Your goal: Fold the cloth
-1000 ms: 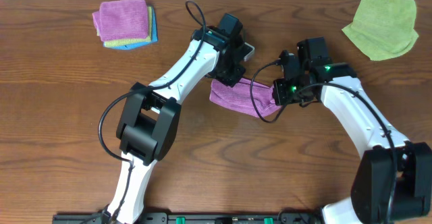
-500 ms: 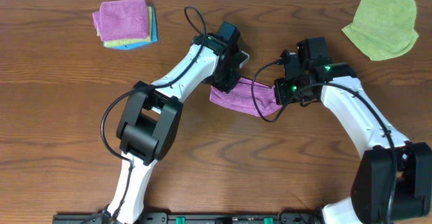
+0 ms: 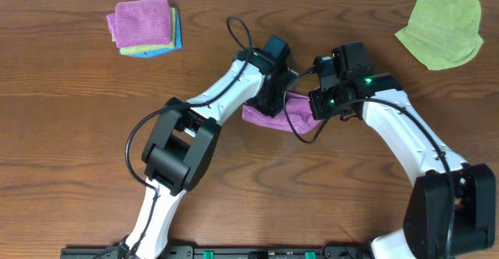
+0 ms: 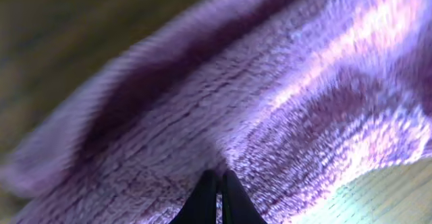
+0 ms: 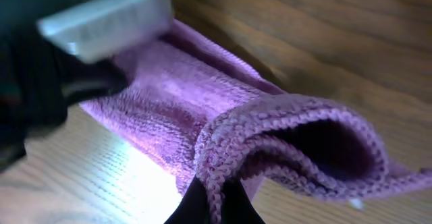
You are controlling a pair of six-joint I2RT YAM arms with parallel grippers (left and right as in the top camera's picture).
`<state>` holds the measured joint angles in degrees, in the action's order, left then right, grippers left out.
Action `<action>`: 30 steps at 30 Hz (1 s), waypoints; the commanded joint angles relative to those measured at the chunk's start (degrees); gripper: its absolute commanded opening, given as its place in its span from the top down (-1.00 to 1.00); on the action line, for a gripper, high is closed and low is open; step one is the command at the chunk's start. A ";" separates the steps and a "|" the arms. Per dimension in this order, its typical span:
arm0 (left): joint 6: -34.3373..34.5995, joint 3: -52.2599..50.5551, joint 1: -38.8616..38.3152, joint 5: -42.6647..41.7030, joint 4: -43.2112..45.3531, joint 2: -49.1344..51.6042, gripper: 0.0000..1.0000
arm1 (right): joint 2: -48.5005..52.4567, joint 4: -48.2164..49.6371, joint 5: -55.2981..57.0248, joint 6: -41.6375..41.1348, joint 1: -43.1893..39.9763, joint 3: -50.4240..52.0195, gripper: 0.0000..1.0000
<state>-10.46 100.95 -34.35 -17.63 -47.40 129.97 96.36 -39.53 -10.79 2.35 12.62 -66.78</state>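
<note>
The cloth (image 3: 273, 117), purple and fuzzy, lies bunched in the middle of the table between my two arms. My left gripper (image 3: 270, 101) is shut on its left part. In the left wrist view the dark fingertips (image 4: 209, 196) sit pressed together, buried in the pile of the cloth (image 4: 270, 116). My right gripper (image 3: 318, 109) is shut on the right edge. In the right wrist view a rolled hem of the cloth (image 5: 223, 143) is pinched between the fingers (image 5: 196, 207), and a loop of cloth arches to the right. The two grippers are close together.
A neat stack of folded cloths (image 3: 144, 25), purple on top of green and blue, sits at the back left. A lime-green cloth (image 3: 440, 29) lies loose at the back right. The left arm's white and black housing (image 5: 101, 15) fills the right wrist view's upper left.
My left gripper has moved down and toward the near edge of the table, taking its part of the cloth along. The right gripper has shifted slightly left. The cloth now looks shorter and more bunched.
</note>
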 commanded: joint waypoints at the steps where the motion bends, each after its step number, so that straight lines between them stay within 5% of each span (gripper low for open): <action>1: 0.44 -2.38 0.02 0.28 0.37 0.52 0.89 | -1.27 -0.07 3.08 0.50 0.44 -1.07 0.98; 7: 0.17 -3.34 0.22 6.64 1.18 0.52 0.89 | -1.27 -0.31 3.96 0.52 0.42 -1.07 0.97; 30: 6.43 -3.30 -1.14 0.85 2.58 0.52 0.88 | -1.27 4.24 4.28 1.40 0.68 -1.07 0.97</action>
<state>-4.67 98.85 -35.46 -16.32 -45.43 129.95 96.36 -35.00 -6.61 3.09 12.62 -66.78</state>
